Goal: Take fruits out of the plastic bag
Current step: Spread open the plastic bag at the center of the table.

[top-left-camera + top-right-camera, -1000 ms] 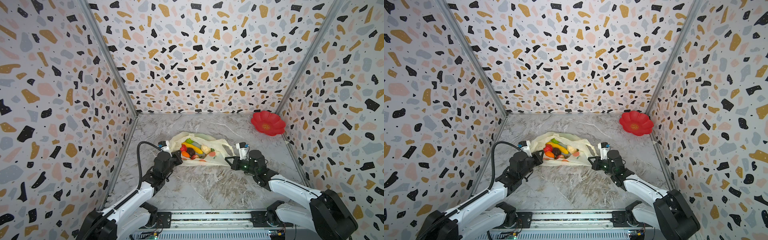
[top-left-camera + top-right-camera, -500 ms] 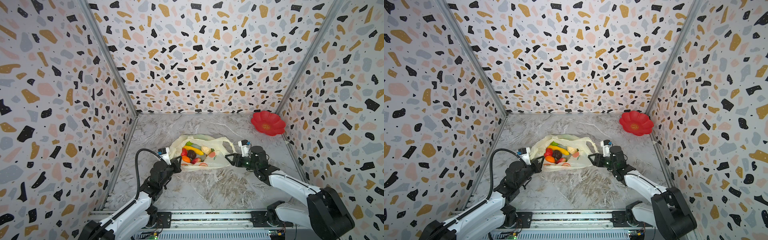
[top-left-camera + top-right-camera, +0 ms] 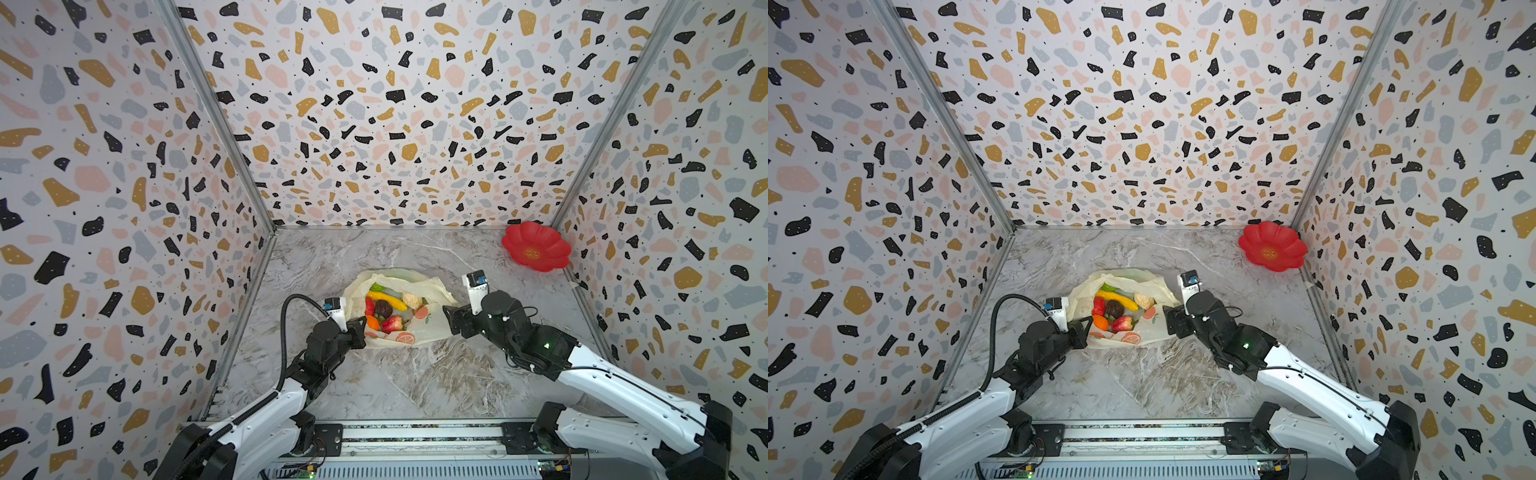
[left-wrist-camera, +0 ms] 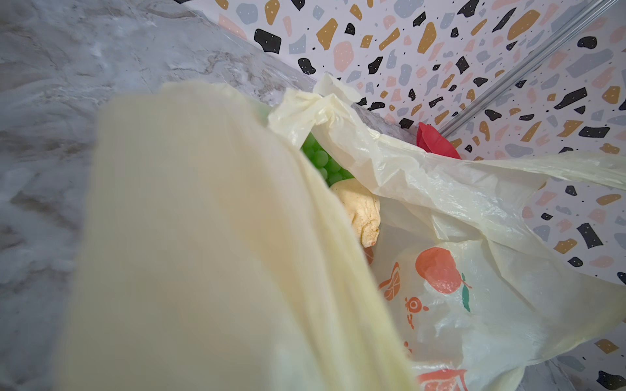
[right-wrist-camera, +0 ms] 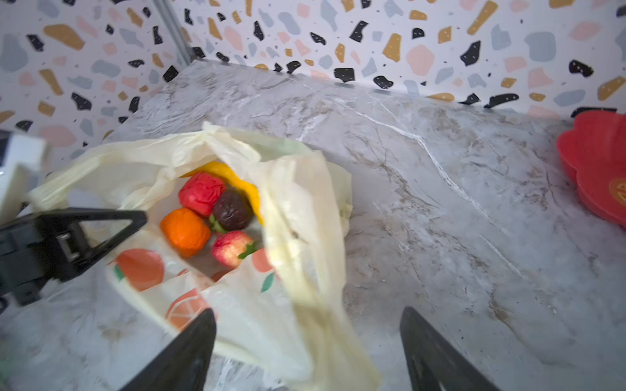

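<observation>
our left fingers [image 3: 359, 332] are pinched shut on one rim of the plastic bag [image 3: 430, 328]; our right fingers [image 3: 452, 321] stand wide at its opposite rim, gripping nothing, a loose handle [image 5: 305, 270] between them. the fruits [image 5: 201, 193] all sit inside the bag on the tabletop [image 3: 415, 382]. we judge the mouth is open enough; next, the right fingers should dip in for the strawberry [image 5: 232, 248].

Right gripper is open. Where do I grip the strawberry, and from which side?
Come straight down through the open mouth of the plastic bag and pinch the strawberry across its red middle. It lies on its side, uncovered, while the orange and dark brown fruit crowd it, so a sideways approach looks blocked.
</observation>
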